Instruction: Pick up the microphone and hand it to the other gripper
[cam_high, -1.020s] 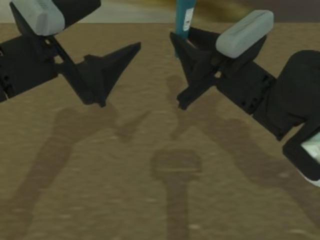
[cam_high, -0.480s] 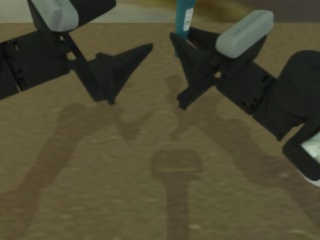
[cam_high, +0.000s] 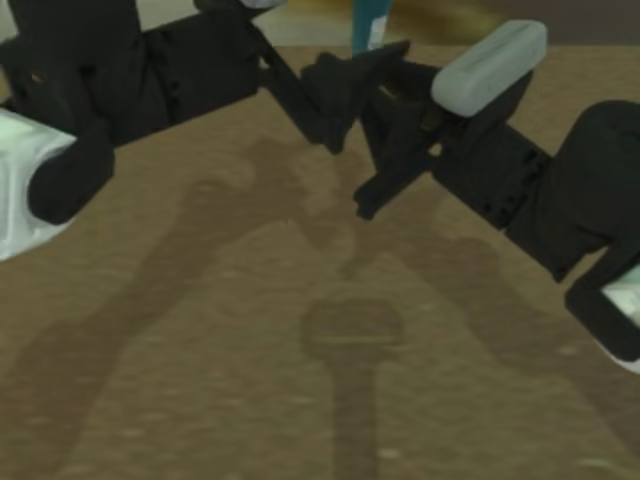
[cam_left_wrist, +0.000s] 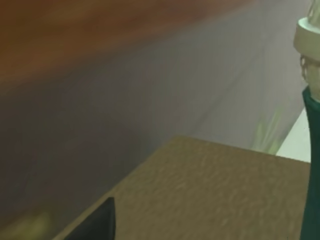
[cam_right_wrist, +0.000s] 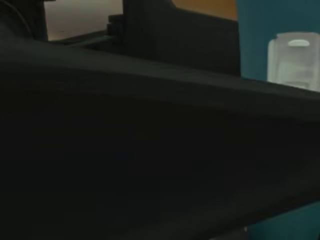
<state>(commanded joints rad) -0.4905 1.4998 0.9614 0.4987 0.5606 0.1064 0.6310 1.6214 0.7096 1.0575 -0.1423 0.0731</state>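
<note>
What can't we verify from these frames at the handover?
- Microphone: top view's upper edge cuts off its head.
- Right gripper grip: left gripper overlaps it in the top view.
- Right wrist view: dark finger fills it.
- Left wrist view: microphone sits at the edge.

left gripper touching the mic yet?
Cannot tell. In the top view the left gripper overlaps the right gripper just under the microphone; neither contact nor gap shows plainly.

You are looking at a brown, mottled table (cam_high: 200, 380) that fills nearly the whole top view. Only shadows (cam_high: 352, 340) fall across its surface. Its far edge meets a pale strip.
</note>
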